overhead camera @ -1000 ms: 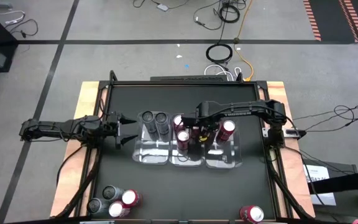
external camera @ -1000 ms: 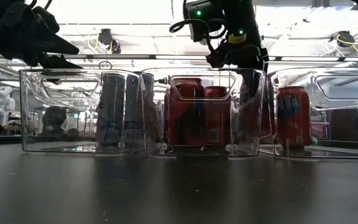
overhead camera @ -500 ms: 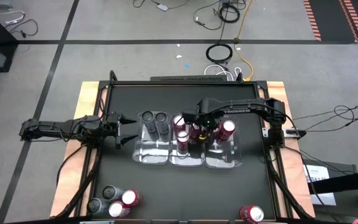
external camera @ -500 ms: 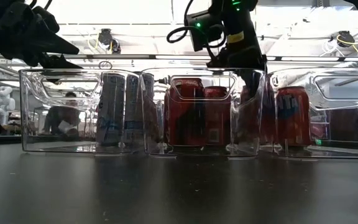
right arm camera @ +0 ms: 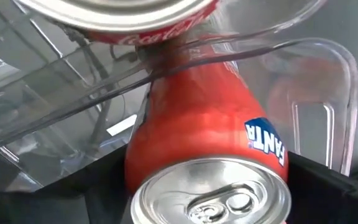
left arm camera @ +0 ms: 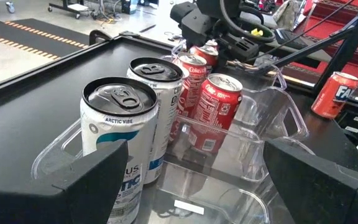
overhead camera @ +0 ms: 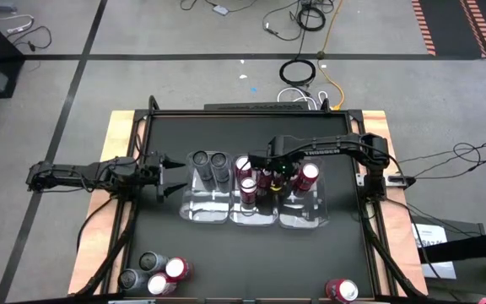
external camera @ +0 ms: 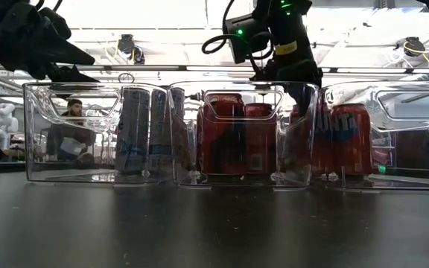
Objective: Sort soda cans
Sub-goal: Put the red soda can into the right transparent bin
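Three clear trays stand side by side mid-table. The left tray (overhead camera: 206,205) holds two grey cans (overhead camera: 210,162) (left arm camera: 135,118). The middle tray (overhead camera: 254,215) holds red cans (overhead camera: 246,177) (external camera: 233,134). In the right tray (overhead camera: 304,215) a red Fanta can (overhead camera: 309,175) (external camera: 341,138) (right arm camera: 210,143) sits between the fingers of my right gripper (overhead camera: 294,173) (right arm camera: 210,186), which reaches in from above. My left gripper (overhead camera: 165,175) (left arm camera: 191,186) hovers open just left of the left tray. More cans (overhead camera: 154,272) stand at the table's near left edge, and a red can (overhead camera: 342,291) at the near right. My right gripper is shut on the red Fanta can, one finger (right arm camera: 86,186) on each side of its upper body (right arm camera: 166,155) just below the silver top, coming from above. The can is inside the right tray. Whether its base rests on the tray floor I cannot tell.
The tray walls (right arm camera: 241,50) rise close around the held can, with a red can of the middle tray just beyond the wall. A person (external camera: 73,126) sits in the room behind the table. Bare black tabletop (overhead camera: 251,262) lies between the trays and the near edge.
My right gripper has sunk a little into the right tray. The Fanta can has shifted slightly toward the table's left and turned, so its lettering now faces the low view. The left arm has kept still.
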`<state>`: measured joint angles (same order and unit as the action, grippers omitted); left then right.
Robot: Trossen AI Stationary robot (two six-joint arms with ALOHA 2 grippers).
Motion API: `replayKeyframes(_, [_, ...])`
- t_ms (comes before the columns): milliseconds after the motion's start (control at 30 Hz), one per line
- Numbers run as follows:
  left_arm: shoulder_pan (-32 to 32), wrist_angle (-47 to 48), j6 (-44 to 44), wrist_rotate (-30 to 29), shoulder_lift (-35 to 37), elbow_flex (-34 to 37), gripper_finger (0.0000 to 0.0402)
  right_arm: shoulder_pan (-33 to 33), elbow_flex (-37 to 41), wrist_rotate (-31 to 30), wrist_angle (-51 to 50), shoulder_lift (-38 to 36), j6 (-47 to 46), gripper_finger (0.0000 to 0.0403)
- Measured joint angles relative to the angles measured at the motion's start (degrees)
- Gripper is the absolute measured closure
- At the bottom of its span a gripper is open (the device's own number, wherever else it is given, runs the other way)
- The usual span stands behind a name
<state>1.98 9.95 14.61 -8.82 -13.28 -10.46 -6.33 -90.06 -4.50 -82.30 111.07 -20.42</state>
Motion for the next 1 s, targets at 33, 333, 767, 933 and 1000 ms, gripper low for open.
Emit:
replayKeyframes(33, [-0.01,-0.01,0.00,-0.01,0.00,0.00,0.0020,0.00,0.06,-0.35,-0.02,0.06,0.10,0.0072])
replayKeyframes(333, [-0.02,0.00,0.00,-0.01,0.00,0.00,0.0020,-0.02,0.22,-3.37,-0.33,0.28,-0.07,0.0054])
replayKeyframes(767, [-0.02,-0.01,0.00,-0.02,0.00,0.00,0.0020,0.02,0.13,-3.06,-0.66,0.26,-1.40,0.0053])
replayKeyframes(933, [-0.01,0.00,0.00,0.00,0.00,0.00,0.0020,0.04,0.13,-2.90,-0.74,0.26,-1.34,0.0053])
replayKeyframes(1000, [-0.02,-0.01,0.00,0.00,0.00,0.00,0.0020,0.04,0.13,-2.88,-0.74,0.26,-1.32,0.0051])
